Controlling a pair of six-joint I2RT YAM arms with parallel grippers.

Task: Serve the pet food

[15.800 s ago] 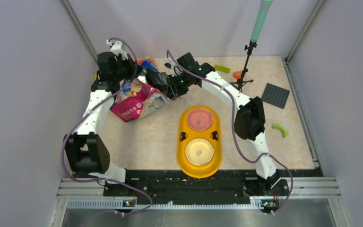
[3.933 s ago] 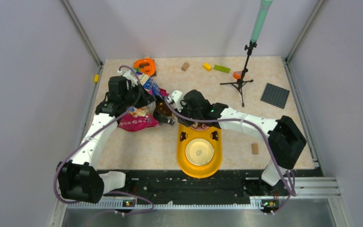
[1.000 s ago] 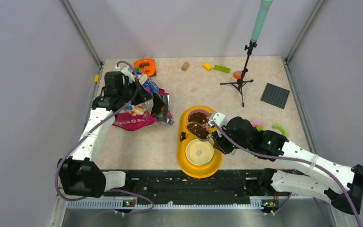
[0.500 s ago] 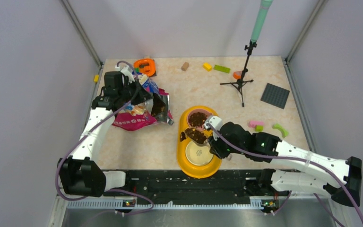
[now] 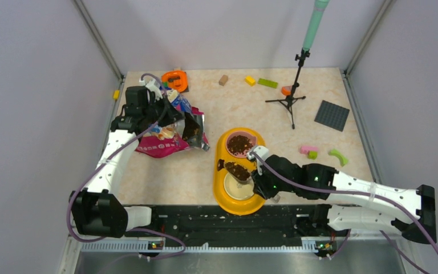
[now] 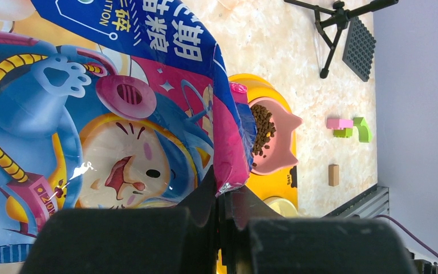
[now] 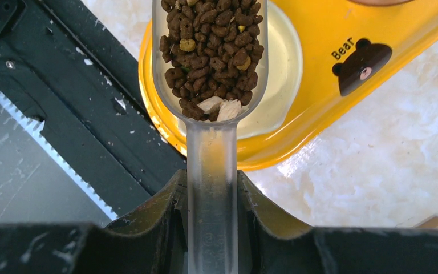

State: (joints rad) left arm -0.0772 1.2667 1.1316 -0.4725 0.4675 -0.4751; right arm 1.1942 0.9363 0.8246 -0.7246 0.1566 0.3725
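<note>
While the right gripper (image 7: 212,191) pinches the handle of the clear scoop (image 7: 212,154), its cup sits heaped with pet food (image 7: 208,51) over the pale yellow bowl (image 7: 282,63) of the orange feeder (image 7: 348,85). More pet food lies in the pink bowl (image 6: 279,157). The left gripper (image 6: 221,197) is pressed together on the edge of the cat food bag (image 6: 120,114).

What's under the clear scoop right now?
The pale yellow bowl of the orange feeder, empty where visible. The scoop, heaped with kibble, covers part of it.
</note>
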